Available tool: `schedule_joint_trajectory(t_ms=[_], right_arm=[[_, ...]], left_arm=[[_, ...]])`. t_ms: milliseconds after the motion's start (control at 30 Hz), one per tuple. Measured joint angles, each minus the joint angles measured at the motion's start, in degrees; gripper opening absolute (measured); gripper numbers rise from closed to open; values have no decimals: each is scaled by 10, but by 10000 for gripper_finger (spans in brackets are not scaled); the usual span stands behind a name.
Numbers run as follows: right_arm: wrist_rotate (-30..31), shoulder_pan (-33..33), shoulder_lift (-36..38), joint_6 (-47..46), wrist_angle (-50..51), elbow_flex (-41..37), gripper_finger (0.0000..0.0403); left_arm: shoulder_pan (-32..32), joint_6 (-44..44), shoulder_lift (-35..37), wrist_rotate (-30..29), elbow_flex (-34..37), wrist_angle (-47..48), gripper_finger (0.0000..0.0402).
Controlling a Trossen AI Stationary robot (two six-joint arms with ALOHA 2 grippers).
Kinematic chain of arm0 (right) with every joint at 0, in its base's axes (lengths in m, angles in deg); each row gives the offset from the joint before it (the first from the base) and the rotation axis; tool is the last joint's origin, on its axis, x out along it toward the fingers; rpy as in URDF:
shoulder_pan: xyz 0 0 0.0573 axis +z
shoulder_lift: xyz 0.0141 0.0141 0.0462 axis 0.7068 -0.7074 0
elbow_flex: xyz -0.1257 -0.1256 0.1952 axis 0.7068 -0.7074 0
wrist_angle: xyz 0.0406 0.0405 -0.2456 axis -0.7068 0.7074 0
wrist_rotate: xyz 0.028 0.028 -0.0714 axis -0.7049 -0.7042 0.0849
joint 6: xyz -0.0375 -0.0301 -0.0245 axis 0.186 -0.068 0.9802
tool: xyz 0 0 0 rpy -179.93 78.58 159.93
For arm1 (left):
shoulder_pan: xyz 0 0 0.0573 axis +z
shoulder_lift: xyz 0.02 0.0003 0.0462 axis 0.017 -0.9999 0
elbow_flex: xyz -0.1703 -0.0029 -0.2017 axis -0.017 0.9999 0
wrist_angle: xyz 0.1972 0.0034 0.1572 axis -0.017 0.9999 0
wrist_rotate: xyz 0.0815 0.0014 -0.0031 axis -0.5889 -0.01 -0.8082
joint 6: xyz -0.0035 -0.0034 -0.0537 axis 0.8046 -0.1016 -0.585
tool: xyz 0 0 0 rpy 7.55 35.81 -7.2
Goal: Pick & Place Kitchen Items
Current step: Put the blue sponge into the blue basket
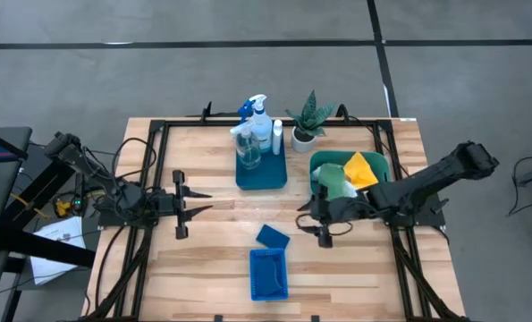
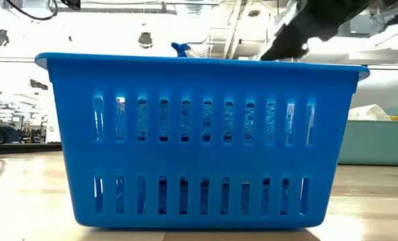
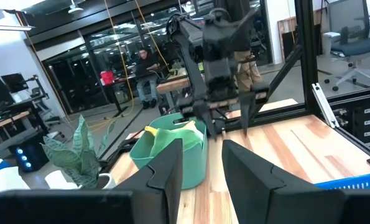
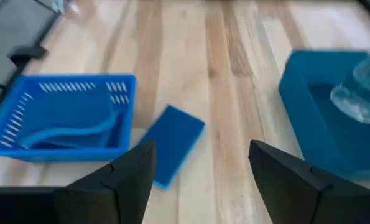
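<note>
In the overhead view, the right gripper (image 1: 312, 220) is hovering at the centre of the frame, fingers spread wide and holding nothing, just right of the blue sponge (image 1: 273, 237). The sponge is lying flat above the slotted blue basket (image 1: 268, 274). The left gripper (image 1: 198, 202) is waiting centre-left, partly open and empty.

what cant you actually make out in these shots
- Low view: the blue basket fills the frame and hides the table behind it; the spray bottle tip and the right gripper show above its rim.
- High view: the cloths in the teal tub are partly covered by the right pincer arm.
- Right wrist view: the clear bottle is blurred and cut off by the edge.
</note>
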Motion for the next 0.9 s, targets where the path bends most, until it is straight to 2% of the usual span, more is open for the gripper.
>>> schedule_joint_trajectory(t_ms=[267,433,567,767,900], right_arm=[[-72,-55,-83,-12,-14,0,249],[-70,-61,-135,-8,-47,0,249],[-99,-53,-172,-26,-71,1,249],[-97,-12,-221,-38,-96,0,249],[-90,-8,-217,-43,-92,2,249]], left_arm=[[0,0,0,0,0,0,108],[0,0,0,0,0,-1,108],[0,-1,0,0,0,-1,108],[0,-1,0,-1,0,-7,108],[0,-1,0,0,0,-15,108]])
